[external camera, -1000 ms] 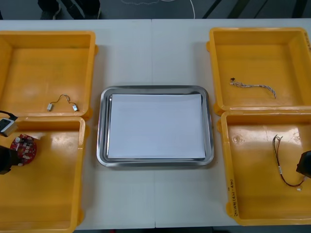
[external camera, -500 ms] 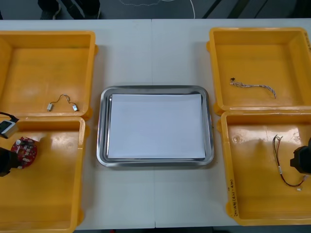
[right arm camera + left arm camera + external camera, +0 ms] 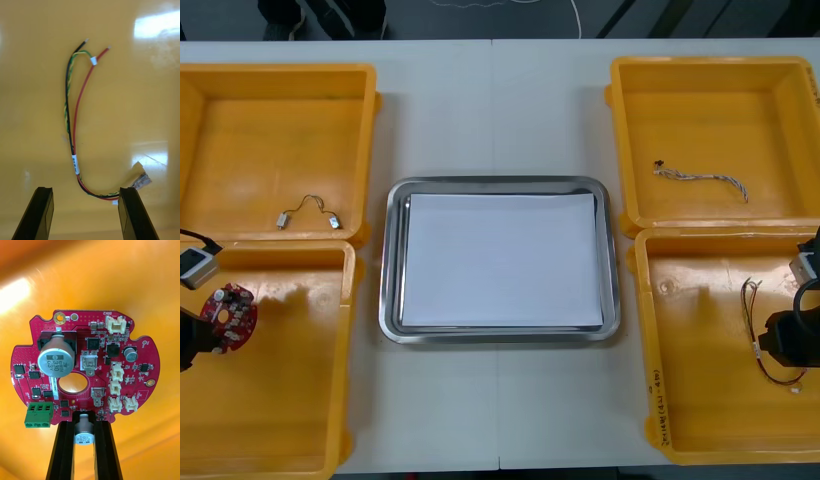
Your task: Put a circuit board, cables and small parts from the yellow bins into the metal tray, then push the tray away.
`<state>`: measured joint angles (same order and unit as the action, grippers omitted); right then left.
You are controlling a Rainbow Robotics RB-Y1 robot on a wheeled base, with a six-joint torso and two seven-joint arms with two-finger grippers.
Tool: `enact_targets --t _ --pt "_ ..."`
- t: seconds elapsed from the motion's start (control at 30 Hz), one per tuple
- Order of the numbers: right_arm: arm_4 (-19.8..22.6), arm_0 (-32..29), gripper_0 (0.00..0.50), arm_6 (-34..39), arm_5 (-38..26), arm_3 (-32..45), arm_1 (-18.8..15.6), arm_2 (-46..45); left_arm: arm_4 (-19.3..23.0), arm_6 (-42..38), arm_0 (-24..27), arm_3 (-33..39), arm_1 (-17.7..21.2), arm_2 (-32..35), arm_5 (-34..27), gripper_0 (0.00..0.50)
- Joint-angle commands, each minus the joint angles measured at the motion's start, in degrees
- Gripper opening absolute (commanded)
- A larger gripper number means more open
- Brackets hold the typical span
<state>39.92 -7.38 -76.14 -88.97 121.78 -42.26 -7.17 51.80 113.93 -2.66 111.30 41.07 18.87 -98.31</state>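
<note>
A round red circuit board (image 3: 228, 315) (image 3: 86, 363) is over the near left yellow bin (image 3: 280, 400). My left gripper (image 3: 206, 332) (image 3: 85, 427) is shut on the board's edge, its fingers on either side of a small capacitor. In the near right yellow bin (image 3: 700, 400) lies a red and yellow cable (image 3: 754, 320) (image 3: 75, 123). My right gripper (image 3: 788, 342) (image 3: 87, 195) hovers open over it, and the cable's curved end lies between the fingers (image 3: 43, 210). The metal tray (image 3: 392, 260), white inside, sits in the middle of the table.
The far left bin (image 3: 240, 110) holds small metal parts (image 3: 308, 212) joined by a thin wire. A twisted blue and white cable (image 3: 700, 177) lies in the far right bin (image 3: 780, 100). Bare table surrounds the tray.
My right gripper has come in from the right edge over the red and yellow cable. The left gripper and the board have shifted slightly towards the near side.
</note>
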Motion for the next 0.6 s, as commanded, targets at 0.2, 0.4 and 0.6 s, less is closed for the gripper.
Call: enact_targets --t 0.2,0.4,0.6 --pt "-0.8 0.4 0.5 -4.5 1.5 -2.1 2.6 0.7 0.3 -5.2 -7.3 7.6 2.1 0.6 -0.8 0.0" --pt "-2.4 0.5 0.5 -5.8 1.9 -3.1 4.6 0.7 -1.8 -5.4 -7.5 7.9 -0.2 -0.6 0.3 0.0" --pt "-3.5 0.5 0.5 -7.0 2.0 -3.7 5.7 1.1 -3.9 -5.3 -7.5 7.9 -2.6 -1.4 1.5 0.0"
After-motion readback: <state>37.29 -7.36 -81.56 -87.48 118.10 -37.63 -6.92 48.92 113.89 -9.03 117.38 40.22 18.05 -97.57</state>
